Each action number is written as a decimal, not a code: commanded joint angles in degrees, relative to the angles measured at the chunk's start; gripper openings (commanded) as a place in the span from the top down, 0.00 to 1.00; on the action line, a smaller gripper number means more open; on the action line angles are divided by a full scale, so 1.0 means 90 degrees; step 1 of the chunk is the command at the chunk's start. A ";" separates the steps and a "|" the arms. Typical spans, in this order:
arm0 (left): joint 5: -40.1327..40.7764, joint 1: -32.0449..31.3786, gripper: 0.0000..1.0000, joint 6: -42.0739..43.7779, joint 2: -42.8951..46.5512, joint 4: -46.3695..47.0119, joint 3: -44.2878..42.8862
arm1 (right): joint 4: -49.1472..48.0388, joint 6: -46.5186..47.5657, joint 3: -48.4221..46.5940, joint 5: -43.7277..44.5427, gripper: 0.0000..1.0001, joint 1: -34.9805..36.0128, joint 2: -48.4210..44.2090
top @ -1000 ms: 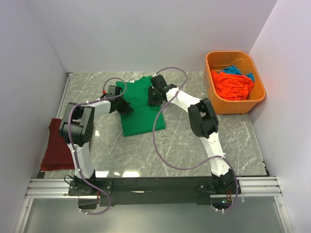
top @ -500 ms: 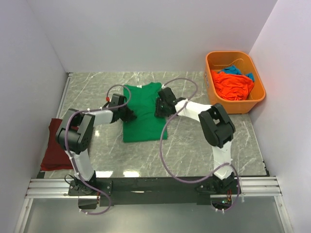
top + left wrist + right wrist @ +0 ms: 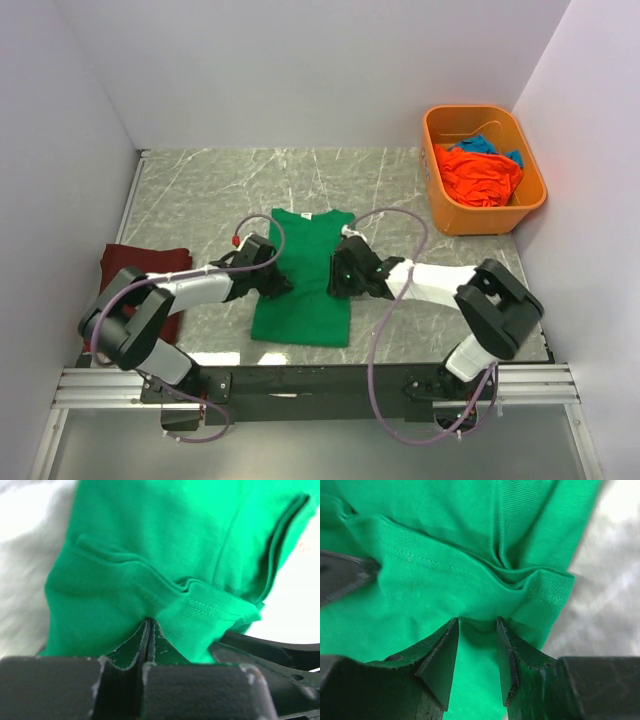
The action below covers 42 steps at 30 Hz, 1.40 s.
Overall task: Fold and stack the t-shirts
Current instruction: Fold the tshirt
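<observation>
You see the green t-shirt (image 3: 305,265) lying flat on the table (image 3: 200,190), well apart from the orange tub (image 3: 470,109) and nearer to the arm bases than the tub is. Its long axis runs from far to near, and its collar points toward the back wall. The left gripper (image 3: 149,622) has its jaws fully closed on a stitched fold at the shirt's edge farther from the tub. The right gripper (image 3: 476,621), at the edge nearer the tub, keeps a narrow gap between its jaws with a cloth fold at their tips, and you cannot tell whether they pinch it.
</observation>
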State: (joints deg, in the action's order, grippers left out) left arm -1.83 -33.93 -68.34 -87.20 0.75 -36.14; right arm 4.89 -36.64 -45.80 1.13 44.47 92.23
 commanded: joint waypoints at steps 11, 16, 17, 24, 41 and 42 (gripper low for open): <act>0.0838 -0.0019 0.98 0.0649 0.0423 -0.1510 -0.0935 | 0.0873 -0.0069 -0.0642 0.0393 0.57 -0.0126 -0.0726; 0.0847 0.0010 0.98 0.0669 0.0099 -0.1295 -0.1004 | 0.0737 -0.0079 -0.1062 0.0285 0.57 -0.0068 -0.0298; 0.0838 0.0069 0.98 0.0698 0.0002 -0.1275 -0.1004 | 0.0737 -0.0060 -0.1102 0.0266 0.57 -0.0068 -0.0199; 0.0789 0.0322 0.99 0.0728 -0.0175 -0.1022 -0.0634 | 0.0629 0.0019 -0.0947 0.0392 0.58 -0.0165 0.0475; 0.0506 0.0957 0.94 0.1127 0.0030 -0.0875 -0.0467 | 0.0512 0.0351 -0.0936 -0.0027 0.58 -0.0829 0.0720; 0.0457 0.1006 0.93 0.1176 0.0059 -0.0846 -0.0476 | 0.0502 0.0370 -0.0946 -0.0076 0.58 -0.0878 0.0642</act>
State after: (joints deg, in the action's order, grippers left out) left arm 0.62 -27.27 -61.30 -87.68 -4.32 -39.44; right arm 7.29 -35.64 -53.74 -1.13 39.05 98.13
